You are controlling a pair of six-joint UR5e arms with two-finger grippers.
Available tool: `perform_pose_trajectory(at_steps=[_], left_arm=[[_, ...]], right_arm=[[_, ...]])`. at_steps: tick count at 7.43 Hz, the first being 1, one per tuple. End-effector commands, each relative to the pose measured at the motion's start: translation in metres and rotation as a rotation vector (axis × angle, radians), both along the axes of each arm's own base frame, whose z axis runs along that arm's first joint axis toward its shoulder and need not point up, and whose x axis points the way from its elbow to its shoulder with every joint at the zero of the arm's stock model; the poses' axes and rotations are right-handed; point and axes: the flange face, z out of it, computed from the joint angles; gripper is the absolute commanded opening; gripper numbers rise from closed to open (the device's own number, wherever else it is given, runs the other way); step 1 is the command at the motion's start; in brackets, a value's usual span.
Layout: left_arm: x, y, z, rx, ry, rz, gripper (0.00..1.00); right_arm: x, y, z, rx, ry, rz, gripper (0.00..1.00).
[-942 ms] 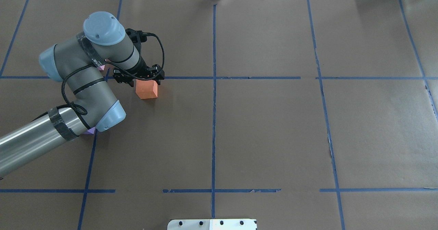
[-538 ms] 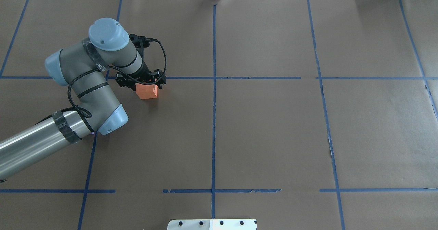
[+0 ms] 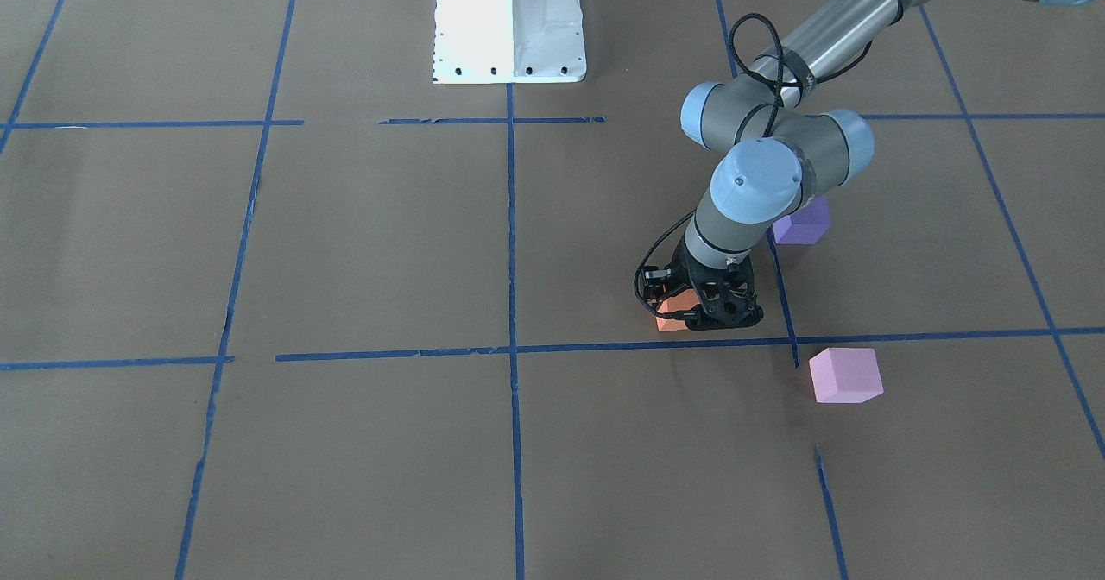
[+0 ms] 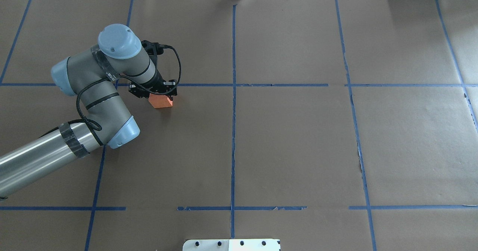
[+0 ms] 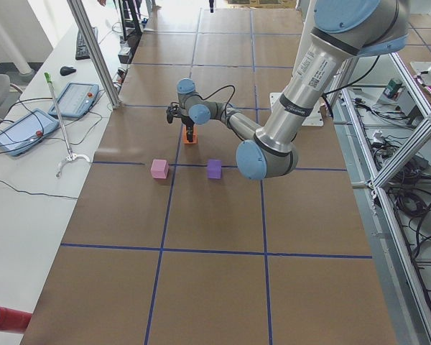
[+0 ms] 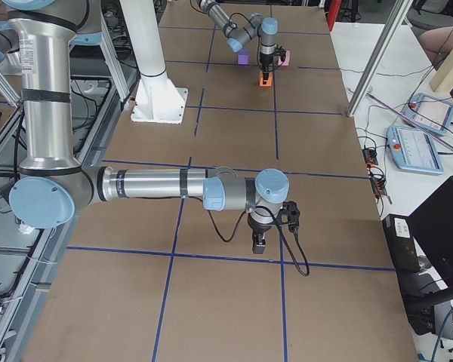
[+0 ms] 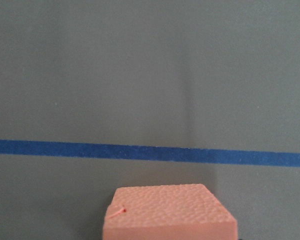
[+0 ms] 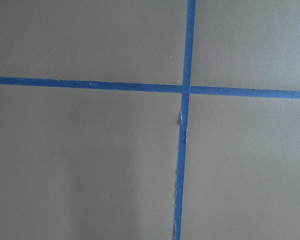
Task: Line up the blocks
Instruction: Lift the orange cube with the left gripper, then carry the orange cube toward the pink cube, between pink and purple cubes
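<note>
The orange block (image 4: 161, 102) sits just in front of a blue tape line; it also shows in the front view (image 3: 666, 321) and fills the bottom of the left wrist view (image 7: 170, 212). My left gripper (image 4: 154, 90) is low over it, jaws open on either side of it; it also shows in the front view (image 3: 715, 314). The violet-purple block (image 3: 801, 224) lies behind the left arm. The pink-lilac block (image 3: 846, 375) lies past the tape line. The arm hides both in the overhead view. My right gripper (image 6: 258, 246) hovers over bare paper far away; I cannot tell if it is open or shut.
Blue tape lines (image 4: 233, 84) divide the brown paper into squares. The white robot base (image 3: 509, 23) stands at the table's robot side. The left arm's elbow (image 4: 119, 131) hangs over the violet-purple block's area.
My left gripper has come down over the orange block and now covers more of it in the overhead view. The block has not moved.
</note>
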Motion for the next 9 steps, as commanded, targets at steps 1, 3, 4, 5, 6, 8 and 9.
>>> perform_pose_trajectory(at_steps=[1,3,4,5,6,8,9], left_arm=[[-0.016,-0.005,-0.017,0.021,0.022,-0.018,0.15],[-0.094,-0.009,-0.055,0.027,0.031,-0.088,0.15],[-0.121,-0.005,-0.033,0.072,0.015,-0.066,0.17],[-0.144,-0.008,-0.005,0.106,-0.018,-0.039,0.17],[-0.162,-0.005,0.030,0.108,-0.038,-0.014,0.17],[-0.183,0.014,0.084,0.106,-0.013,0.001,0.17],[-0.181,0.015,0.091,0.094,-0.020,0.005,0.16]], right_arm=[[0.000,0.000,0.000,0.001,0.000,0.000,1.00],[0.000,0.000,0.000,0.001,0.000,0.000,1.00],[0.000,0.000,0.000,0.000,-0.002,0.000,1.00],[0.000,0.000,0.000,0.001,0.000,0.000,1.00],[0.000,0.000,0.000,0.000,-0.002,0.000,1.00],[0.000,0.000,0.000,0.001,0.000,0.000,1.00],[0.000,0.000,0.000,0.001,0.000,0.000,1.00]])
